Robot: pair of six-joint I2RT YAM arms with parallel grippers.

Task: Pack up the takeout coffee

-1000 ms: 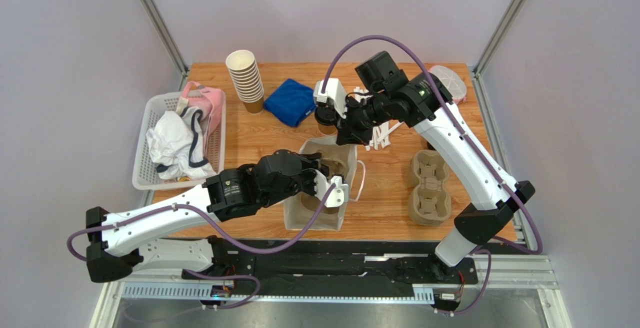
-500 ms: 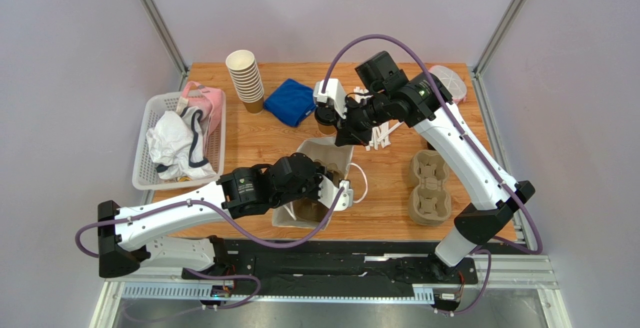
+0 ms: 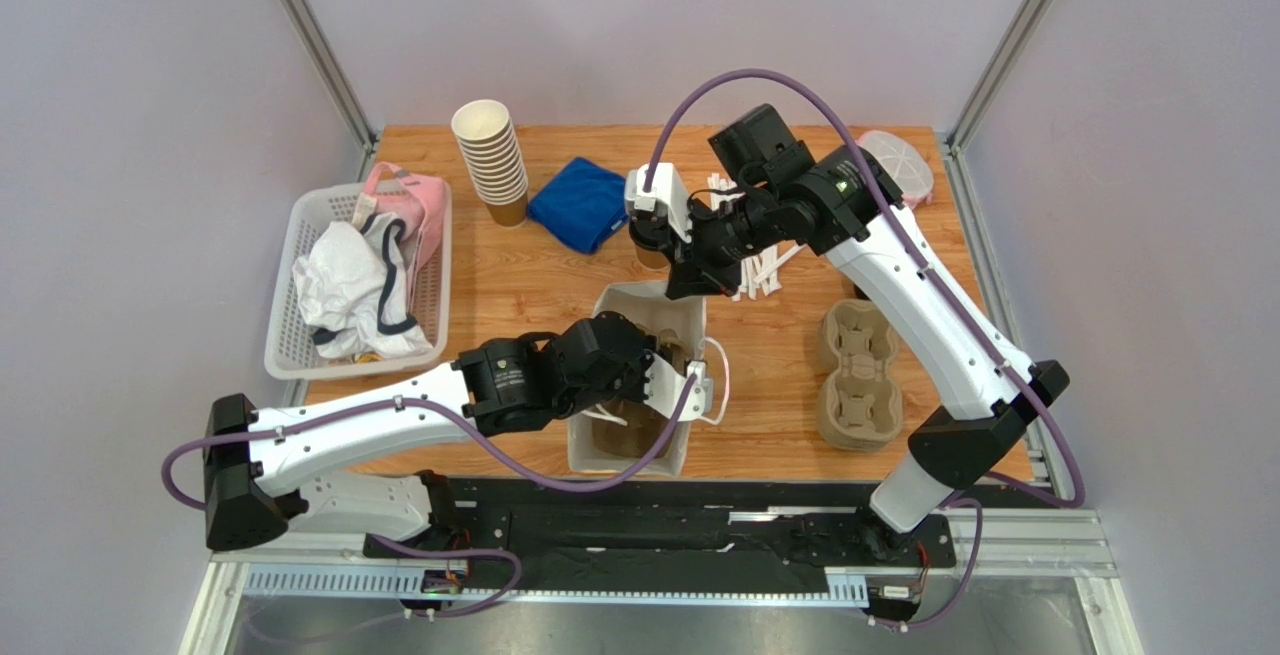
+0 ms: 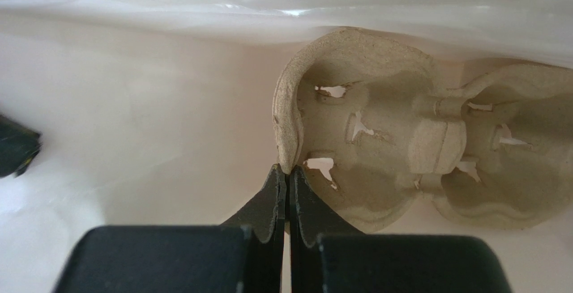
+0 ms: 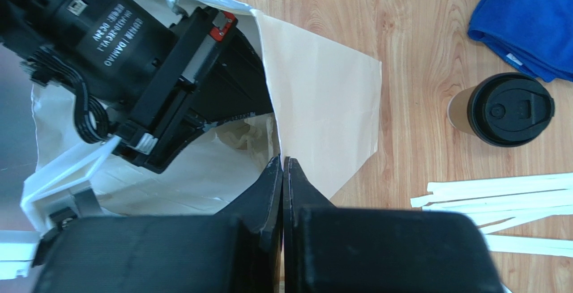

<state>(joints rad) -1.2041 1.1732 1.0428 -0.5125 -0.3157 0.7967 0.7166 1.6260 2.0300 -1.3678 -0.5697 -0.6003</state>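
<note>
Pinching the bag, coffee outside

From above, the white bag (image 3: 624,460) stands on the table (image 3: 781,370). Left wrist: your left end effector (image 4: 288,172) is pressed together, tips at the rim of the cup tray (image 4: 403,152) inside the bag. Right wrist: your right end effector (image 5: 283,162) pinches the bag's rim; the takeout coffee (image 5: 503,110) stands outside, just beside the blue cloth (image 5: 531,18).

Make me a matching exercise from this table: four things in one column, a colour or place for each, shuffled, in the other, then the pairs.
1 coffee
2 cloth
3 basket
4 cup stack

A white, table's left edge
B blue
C lidless, between basket and cloth
D black lid

Pairs: 1-D, 2-B, 3-A, 4-C
</note>
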